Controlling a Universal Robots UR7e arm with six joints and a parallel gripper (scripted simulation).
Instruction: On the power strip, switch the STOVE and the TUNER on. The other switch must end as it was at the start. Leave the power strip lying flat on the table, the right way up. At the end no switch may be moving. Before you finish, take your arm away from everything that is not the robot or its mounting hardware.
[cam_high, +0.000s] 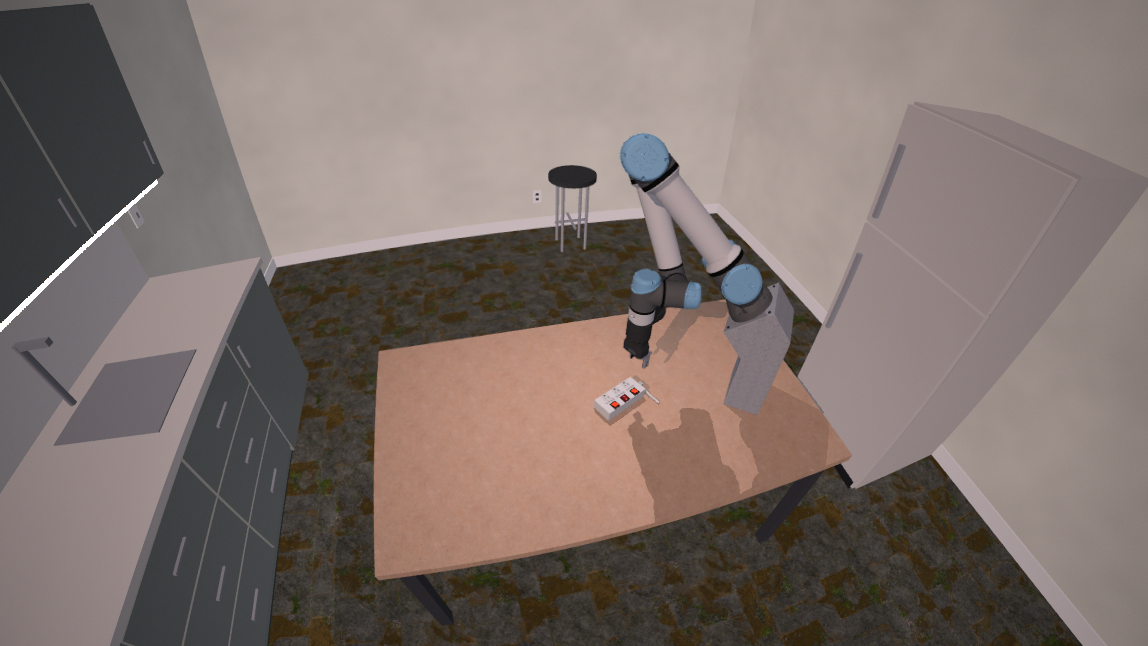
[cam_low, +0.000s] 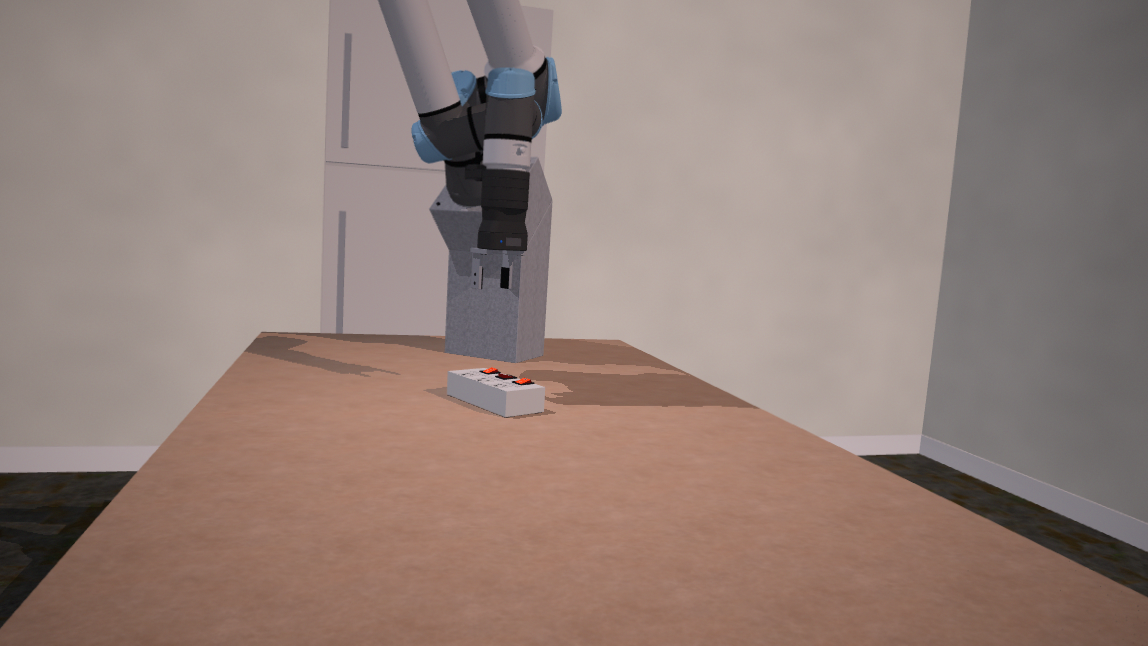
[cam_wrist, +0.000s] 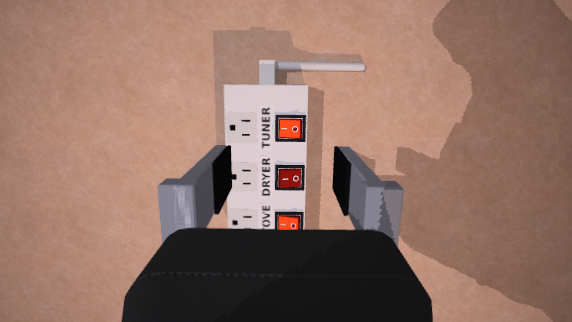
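Observation:
The white power strip (cam_high: 619, 399) (cam_low: 493, 390) (cam_wrist: 247, 105) lies flat on the table (cam_high: 497, 474) (cam_low: 561, 522) (cam_wrist: 100, 125), right way up. In the wrist view the TUNER switch (cam_wrist: 291, 129) glows bright orange-red, the DRYER switch (cam_wrist: 290, 178) is dark red, and the STOVE switch (cam_wrist: 288, 222) glows bright, partly hidden by the gripper body. My gripper (cam_high: 635, 354) (cam_low: 493, 277) (cam_wrist: 282, 167) is open and empty, hanging well above the strip's cord end.
A short grey cord stub (cam_wrist: 320, 67) (cam_high: 651, 395) sticks out of the strip's far end. The grey robot pedestal (cam_high: 758, 353) (cam_low: 497, 321) stands on the table just behind the strip. A fridge (cam_high: 947, 289) stands beside the table's right edge.

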